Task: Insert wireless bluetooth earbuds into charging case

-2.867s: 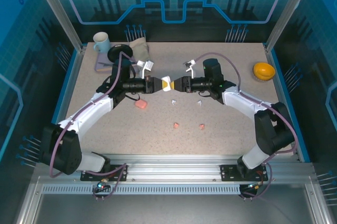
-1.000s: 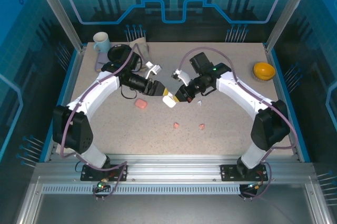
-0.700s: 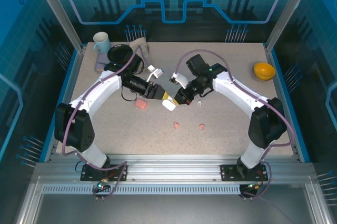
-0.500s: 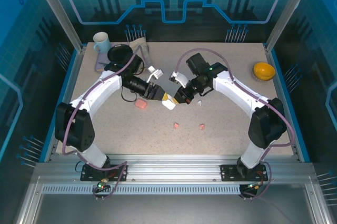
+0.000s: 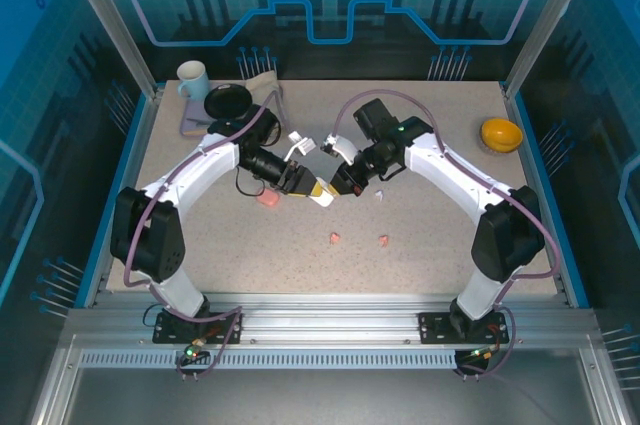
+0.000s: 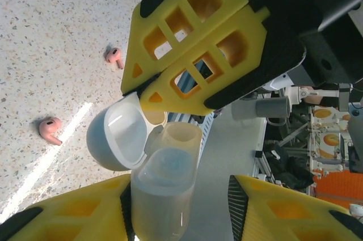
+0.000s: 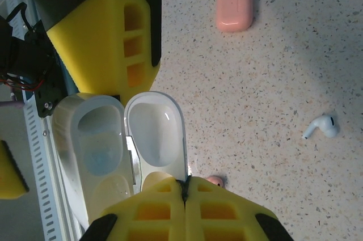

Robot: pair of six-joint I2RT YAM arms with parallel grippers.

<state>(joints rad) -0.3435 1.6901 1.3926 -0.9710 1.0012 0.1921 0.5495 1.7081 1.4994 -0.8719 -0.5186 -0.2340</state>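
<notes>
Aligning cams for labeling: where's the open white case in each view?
Top external: open white case mid-table.
Left wrist: case lower centre, lid swung left.
Right wrist: case lower left, lid on the right side.
Shared landmark: right gripper, yellow fingers pinching the lid's rim; at top in left wrist, at bottom in right wrist.
</notes>
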